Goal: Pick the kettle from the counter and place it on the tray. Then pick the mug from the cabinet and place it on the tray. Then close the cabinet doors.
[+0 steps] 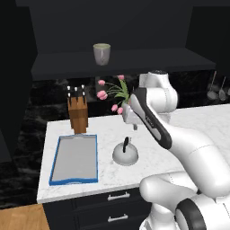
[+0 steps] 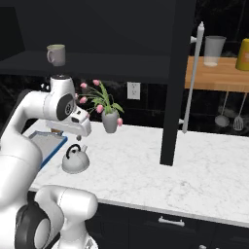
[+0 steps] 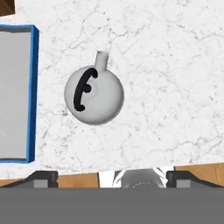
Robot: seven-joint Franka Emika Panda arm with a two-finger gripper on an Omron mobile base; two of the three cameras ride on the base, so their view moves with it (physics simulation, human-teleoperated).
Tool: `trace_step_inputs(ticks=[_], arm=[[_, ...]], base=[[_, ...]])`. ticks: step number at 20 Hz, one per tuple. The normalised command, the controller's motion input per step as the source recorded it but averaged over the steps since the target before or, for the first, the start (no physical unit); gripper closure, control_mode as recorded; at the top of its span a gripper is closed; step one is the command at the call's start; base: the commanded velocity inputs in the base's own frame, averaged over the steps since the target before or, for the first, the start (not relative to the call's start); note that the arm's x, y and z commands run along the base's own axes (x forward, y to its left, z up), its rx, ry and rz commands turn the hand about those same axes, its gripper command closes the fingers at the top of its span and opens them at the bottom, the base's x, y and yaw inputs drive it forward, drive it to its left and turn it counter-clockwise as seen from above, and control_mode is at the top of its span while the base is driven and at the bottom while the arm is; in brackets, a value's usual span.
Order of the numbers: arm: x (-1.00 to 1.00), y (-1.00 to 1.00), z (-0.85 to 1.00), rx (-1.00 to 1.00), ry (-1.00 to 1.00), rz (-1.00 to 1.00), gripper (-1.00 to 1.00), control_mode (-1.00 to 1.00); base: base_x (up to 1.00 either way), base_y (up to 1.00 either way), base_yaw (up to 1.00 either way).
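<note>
The silver-grey kettle [image 1: 126, 155] [image 2: 75, 161] [image 3: 94, 94] sits on the white marble counter [image 1: 108, 130], its black handle upright. My gripper [image 1: 134, 126] [image 2: 80, 137] [image 3: 113, 177] hangs above it, open, with nothing between its fingers. The blue-rimmed tray [image 1: 55, 159] [image 2: 52, 144] [image 3: 31, 87] lies flat to the kettle's left, with nothing on it. The grey-beige mug [image 1: 102, 54] [image 2: 56, 54] stands on the dark shelf of the open cabinet [image 1: 134, 63]. One black cabinet door [image 2: 177, 82] stands swung open, edge-on, with its silver bar handle [image 2: 193, 78].
A wooden knife block [image 1: 78, 112] stands behind the tray. A grey vase of pink tulips [image 1: 114, 96] [image 2: 110, 119] is behind the kettle. Ladles [image 2: 228, 119] hang at the right under a wooden shelf [image 2: 219, 75]. Dark drawers [image 1: 117, 196] run below the counter.
</note>
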Motion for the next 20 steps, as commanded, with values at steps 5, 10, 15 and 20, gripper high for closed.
trace_step_inputs(ticks=[5,10,15,20], arm=[[0.3,0.54,-0.53,0.0,0.01,-0.19,-1.0,-1.0],[0.55,0.38,-0.38,-0.03,0.0,-0.17,-1.0,-1.0],[0.35,0.04,-0.29,0.0,0.0,-0.08,-1.0,-1.0],[0.07,0.0,-0.3,0.0,0.0,-0.06,-1.0,-1.0]], base=[[0.0,0.0,0.0],[0.0,0.0,0.0],[0.0,0.0,0.0],[0.0,0.0,0.0]])
